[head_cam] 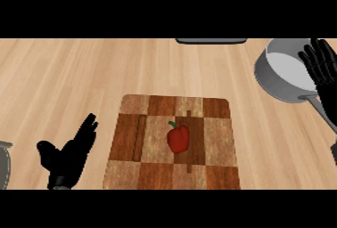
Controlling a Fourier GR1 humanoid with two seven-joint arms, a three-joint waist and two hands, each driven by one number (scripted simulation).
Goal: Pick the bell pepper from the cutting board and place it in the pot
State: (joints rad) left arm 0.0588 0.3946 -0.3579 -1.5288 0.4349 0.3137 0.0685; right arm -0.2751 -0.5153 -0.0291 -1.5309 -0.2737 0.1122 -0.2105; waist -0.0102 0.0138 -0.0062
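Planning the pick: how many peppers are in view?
1: the pepper lies near the middle of the board. None shows in the pot, though the right hand covers part of it.

**Head view: free room and obstacles.** Bare counter (66, 75) lies open across the upper left and in the strip between the cutting board (132, 133) and the pot (269, 82); nothing stands in that strip. The bell pepper (178, 139) lies alone near the board's middle with bare board on every side, so it is unobstructed from above and from both flanks. The right hand (322, 62), fingers straight, covers the right part of the pot's mouth; the left part is uncovered. The pot's handle (319, 109) crosses the counter right of the board. The left hand (69, 156), open with fingers up, stands near the board's left edge. A grey object (3, 164) at the left edge and a dark object (211, 40) at the top edge lie apart from the board.
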